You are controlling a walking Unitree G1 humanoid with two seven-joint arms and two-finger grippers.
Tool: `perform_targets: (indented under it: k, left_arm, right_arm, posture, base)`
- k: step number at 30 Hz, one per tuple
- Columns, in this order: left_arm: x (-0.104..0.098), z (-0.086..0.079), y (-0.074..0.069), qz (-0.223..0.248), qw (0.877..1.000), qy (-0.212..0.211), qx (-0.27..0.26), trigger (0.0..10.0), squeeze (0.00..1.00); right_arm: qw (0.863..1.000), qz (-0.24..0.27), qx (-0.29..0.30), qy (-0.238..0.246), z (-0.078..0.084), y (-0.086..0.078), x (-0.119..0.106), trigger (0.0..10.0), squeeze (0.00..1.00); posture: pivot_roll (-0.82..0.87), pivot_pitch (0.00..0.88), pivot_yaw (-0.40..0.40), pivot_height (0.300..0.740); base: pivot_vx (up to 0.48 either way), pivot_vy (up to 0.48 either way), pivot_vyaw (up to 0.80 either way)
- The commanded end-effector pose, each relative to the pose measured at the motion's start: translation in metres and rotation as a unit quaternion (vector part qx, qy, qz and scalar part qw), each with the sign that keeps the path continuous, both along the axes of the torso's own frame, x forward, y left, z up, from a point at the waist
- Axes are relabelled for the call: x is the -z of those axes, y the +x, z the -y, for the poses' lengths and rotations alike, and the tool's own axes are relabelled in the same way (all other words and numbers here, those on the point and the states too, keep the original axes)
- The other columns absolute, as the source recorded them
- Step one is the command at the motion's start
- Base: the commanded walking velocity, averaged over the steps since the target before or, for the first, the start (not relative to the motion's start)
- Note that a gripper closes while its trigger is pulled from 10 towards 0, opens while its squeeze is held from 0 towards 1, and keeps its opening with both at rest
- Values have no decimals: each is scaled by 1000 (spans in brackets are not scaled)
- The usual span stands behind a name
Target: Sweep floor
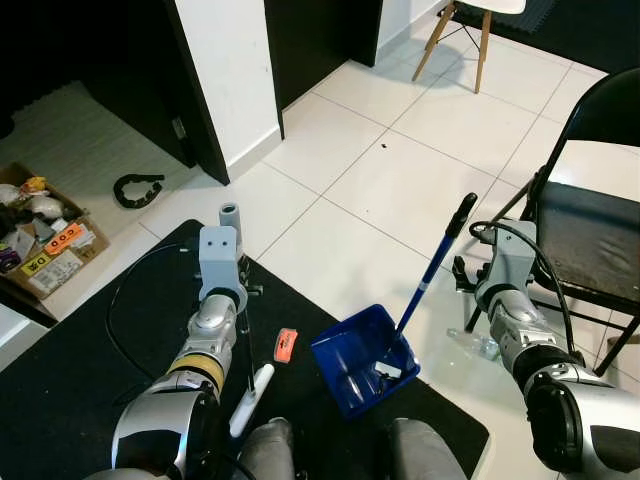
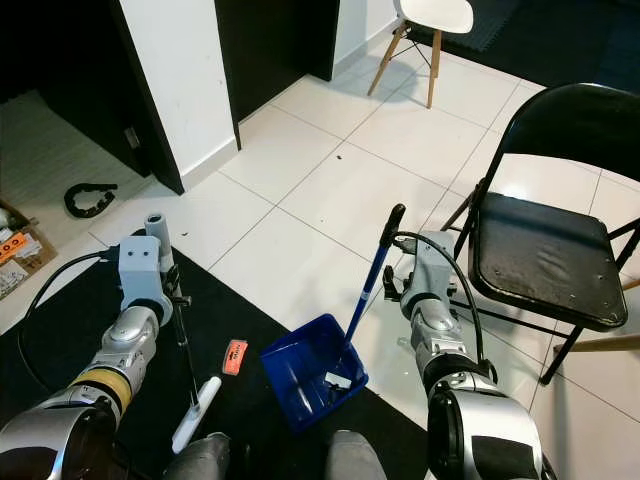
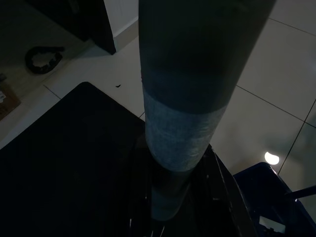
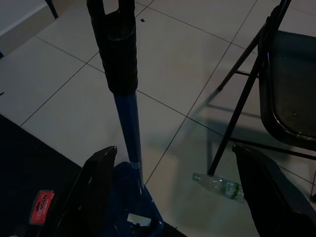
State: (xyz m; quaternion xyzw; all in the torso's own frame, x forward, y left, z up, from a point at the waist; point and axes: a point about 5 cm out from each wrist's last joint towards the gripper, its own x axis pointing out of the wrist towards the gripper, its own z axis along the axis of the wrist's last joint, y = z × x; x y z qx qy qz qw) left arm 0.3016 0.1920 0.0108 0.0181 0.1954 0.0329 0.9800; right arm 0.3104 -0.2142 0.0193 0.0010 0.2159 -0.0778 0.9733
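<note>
Dustpan (image 1: 365, 372) handle (image 1: 435, 262) upright, tilting toward right tool (image 4: 173, 190)

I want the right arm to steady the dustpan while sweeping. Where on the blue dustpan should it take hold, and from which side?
Probably the black grip topping the blue dustpan's handle. The handle stands tilted toward the folding chair, and the right gripper already has its fingers spread either side of the shaft, so closing in from the chair side, higher up, looks simplest.
</note>
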Motion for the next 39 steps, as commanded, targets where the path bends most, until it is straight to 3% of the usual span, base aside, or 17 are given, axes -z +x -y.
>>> perform_targets:
  k: [1,19,27,39]
  left_arm:
    - [15,5,-12,-41,999,-13,-2,10000,0]
    - [15,7,-11,-41,999,-17,-3,10000,0]
    - [16,7,-12,-41,999,-18,-3,10000,0]
    - [16,6,-13,-42,999,-18,-4,10000,0]
  right_arm:
    - [1000,-5,2,1,-1,1,0,10000,0]
    - [1000,9,-7,27,-21,10,-5,10000,0]
    - [1000,15,-9,-15,1,4,-6,10000,0]
    - [999,-29,-14,18,11,4,-4,10000,0]
  posture:
    - [-60,37,-38,740]
    - [-54,34,-49,740]
    - [-60,40,-44,740]
    - [-48,36,-54,740]
  base:
    - [0,0,0]
    - [0,0,0]
    - [0,0,0]
    - [0,0,0]
